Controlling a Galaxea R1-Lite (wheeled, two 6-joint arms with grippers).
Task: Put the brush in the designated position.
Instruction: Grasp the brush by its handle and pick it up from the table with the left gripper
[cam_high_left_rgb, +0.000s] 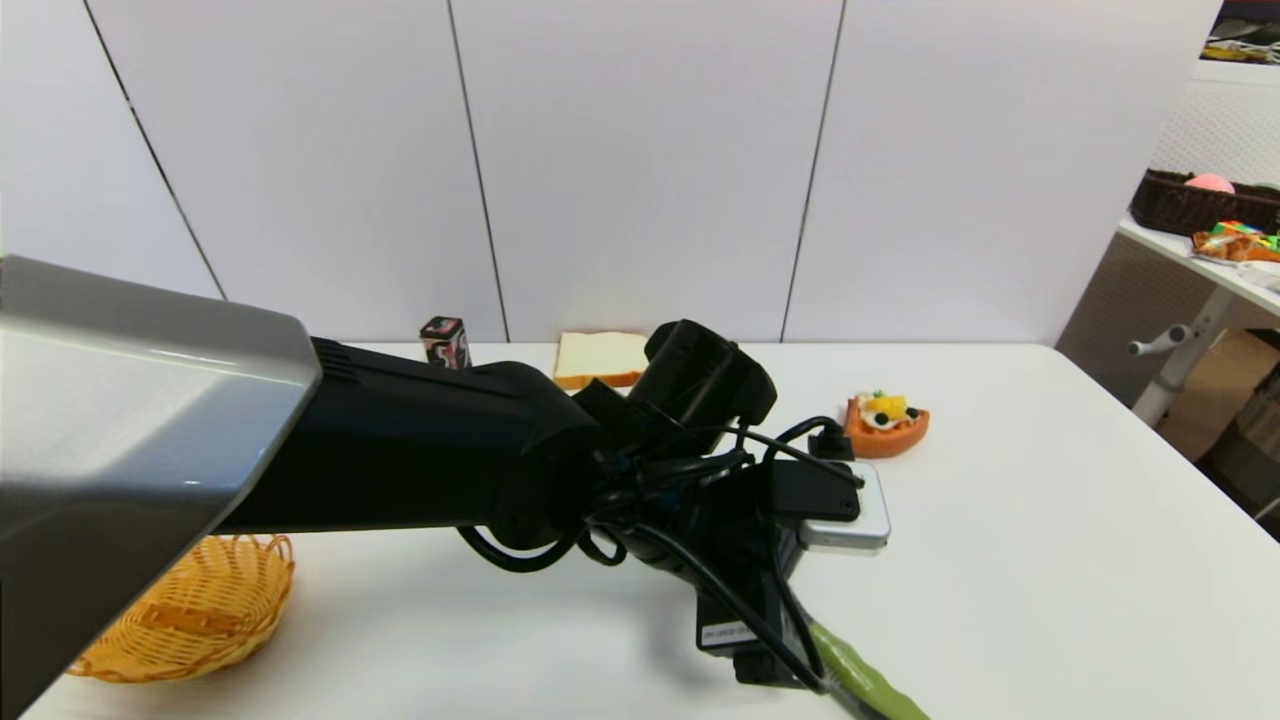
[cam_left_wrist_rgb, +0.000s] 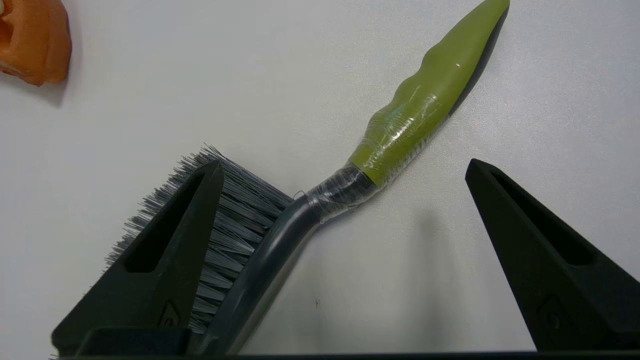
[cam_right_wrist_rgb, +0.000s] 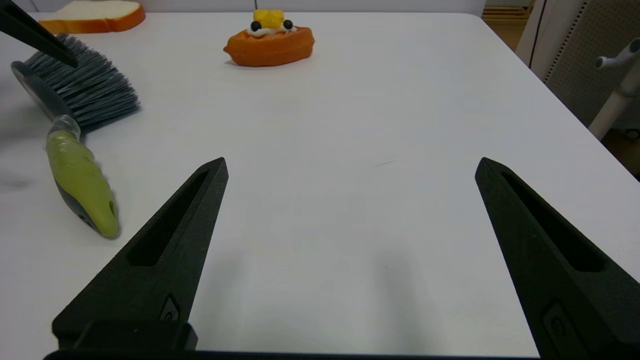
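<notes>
Spread left tool over bristly, glossy-handled brush

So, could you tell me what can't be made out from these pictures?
- Head view: the left arm hides the brush head; only the green handle shows.
- Left wrist view: the left gripper is open over the brush, one finger covering part of the bristles.
- Right gripper: open, out of the head view.
- The designated position is not marked in any view.
</notes>
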